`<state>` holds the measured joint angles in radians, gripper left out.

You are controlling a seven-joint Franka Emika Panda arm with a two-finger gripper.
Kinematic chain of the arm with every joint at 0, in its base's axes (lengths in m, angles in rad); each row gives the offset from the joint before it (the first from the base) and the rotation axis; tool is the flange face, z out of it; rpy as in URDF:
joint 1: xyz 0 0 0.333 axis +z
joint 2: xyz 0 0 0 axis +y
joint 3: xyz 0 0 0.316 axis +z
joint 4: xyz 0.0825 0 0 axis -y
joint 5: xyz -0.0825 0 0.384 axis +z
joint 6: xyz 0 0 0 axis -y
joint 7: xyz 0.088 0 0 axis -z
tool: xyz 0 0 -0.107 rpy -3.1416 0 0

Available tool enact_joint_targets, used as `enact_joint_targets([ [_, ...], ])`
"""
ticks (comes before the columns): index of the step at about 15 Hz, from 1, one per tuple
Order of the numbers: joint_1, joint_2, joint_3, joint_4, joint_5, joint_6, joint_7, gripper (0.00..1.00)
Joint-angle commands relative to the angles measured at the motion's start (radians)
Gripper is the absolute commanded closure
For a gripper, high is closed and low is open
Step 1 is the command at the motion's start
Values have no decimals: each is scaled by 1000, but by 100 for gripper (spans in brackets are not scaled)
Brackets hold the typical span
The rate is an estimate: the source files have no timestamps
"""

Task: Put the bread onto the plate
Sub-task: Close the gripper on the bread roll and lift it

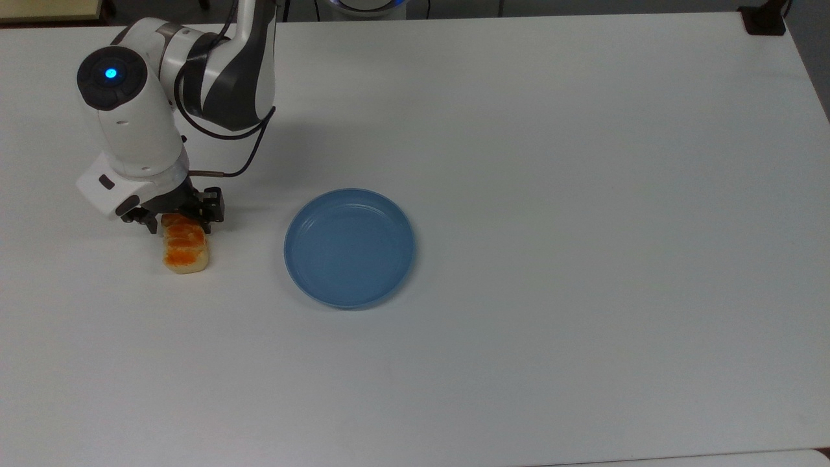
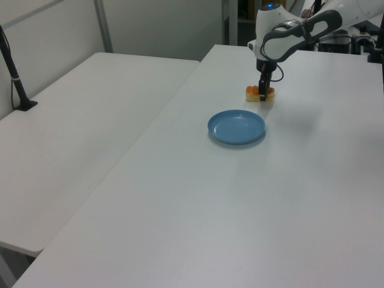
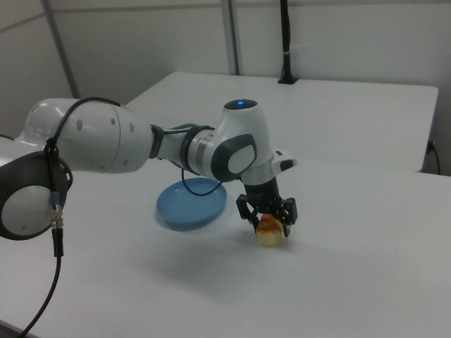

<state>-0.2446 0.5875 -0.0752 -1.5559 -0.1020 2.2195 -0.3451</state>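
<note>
Now the gripper straddles the bread, fingers open, beside the unmarked plate

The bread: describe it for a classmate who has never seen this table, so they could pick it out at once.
On the white table, find the round light-blue plate; toward the top view's left of it the gripper straddles one end of the bread. It is a small oblong loaf with pale sides and a glossy orange-brown top, the one warm-coloured thing there.

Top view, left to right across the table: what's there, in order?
Bread with the gripper straddling its far end → plate → dark mount at the table's far right corner.
</note>
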Motion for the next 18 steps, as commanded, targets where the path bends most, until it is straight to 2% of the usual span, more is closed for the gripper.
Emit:
enact_joint_targets([
  [1,2,8,3,5,1,19,0,44],
  [2,2,8,5,5,1,19,1,44],
  [5,2,5,5,7,7,19,1,56],
  [10,5,-23,6,7,11,14,3,62],
  [14,13,-54,15,4,8,8,24,62],
  [18,53,-126,63,-18,-4,-47,113,62],
])
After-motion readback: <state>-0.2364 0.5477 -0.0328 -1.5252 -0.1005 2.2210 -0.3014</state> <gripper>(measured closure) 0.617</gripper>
